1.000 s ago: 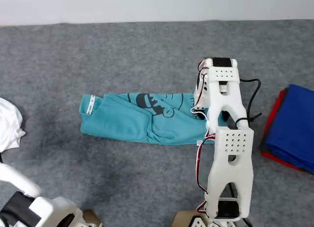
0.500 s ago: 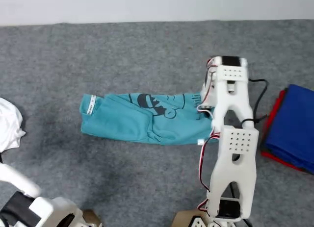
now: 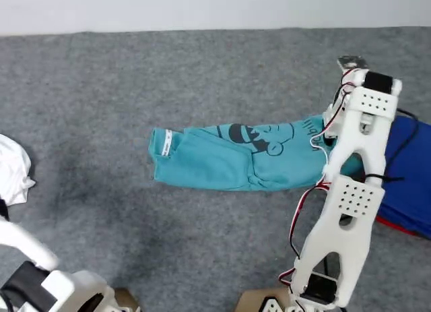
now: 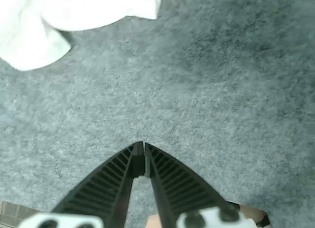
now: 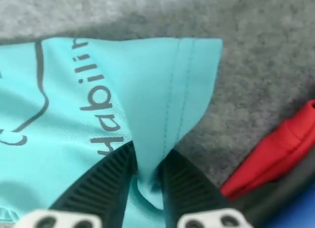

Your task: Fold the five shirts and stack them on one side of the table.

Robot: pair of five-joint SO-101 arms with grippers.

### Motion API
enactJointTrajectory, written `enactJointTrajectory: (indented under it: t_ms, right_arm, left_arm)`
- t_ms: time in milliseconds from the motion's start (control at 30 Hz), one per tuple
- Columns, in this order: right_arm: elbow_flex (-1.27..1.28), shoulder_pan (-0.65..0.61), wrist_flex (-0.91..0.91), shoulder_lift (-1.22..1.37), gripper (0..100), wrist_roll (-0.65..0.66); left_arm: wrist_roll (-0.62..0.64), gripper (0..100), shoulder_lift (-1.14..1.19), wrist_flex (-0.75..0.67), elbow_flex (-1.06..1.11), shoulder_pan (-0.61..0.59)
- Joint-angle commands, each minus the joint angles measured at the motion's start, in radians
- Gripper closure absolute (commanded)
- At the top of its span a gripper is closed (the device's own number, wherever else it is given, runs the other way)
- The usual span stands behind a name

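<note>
Grey felt-like covering (image 3: 202,69) spreads across the whole table, with a pale wall running along the far edge. Lying across the middle is the teal shirt (image 3: 229,160), folded lengthwise into a long band with a dark cartoon print and lettering facing up. One end points toward the left side of the table and the other toward the right side. The white right arm (image 3: 350,191) rises from the near edge and leans over the right end of the teal shirt. At the right edge of the table sits the stack of folded shirts (image 3: 411,170), blue on top with a red edge showing underneath. The stack is close to the held end of the teal shirt, and the right wrist view shows a strip of grey between them. A crumpled white shirt (image 3: 13,170) lies at the far left edge, well apart from the teal one. Part of the left arm (image 3: 47,282) shows at the near left corner. The right gripper (image 5: 146,156) has its black ribbed fingers pinched on the teal shirt, gripping the cloth just inside the stitched hem. The left gripper (image 4: 143,146) has its fingertips pressed together with nothing between them, and it hangs over bare grey covering near the white shirt. A small white neck label (image 3: 166,142) marks the teal shirt's left end.
</note>
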Motion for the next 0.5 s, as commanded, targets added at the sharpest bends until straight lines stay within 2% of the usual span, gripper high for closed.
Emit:
enactJointTrajectory:
  t_ms: [0, 267, 467]
  right_arm:
    - [-0.011, -0.068, 0.042, -0.090, 98.8, 0.014]
    - [0.250, -0.315, 0.039, -0.378, 98.8, 0.009]
    - [0.287, -0.536, 0.038, -0.487, 98.8, 0.006]
  left_arm:
    - [0.000, 99, -0.008, 0.011, -0.030, 0.040]
    - [0.000, 99, -0.008, 0.011, -0.028, 0.046]
    - [0.000, 99, -0.008, 0.006, -0.028, 0.048]
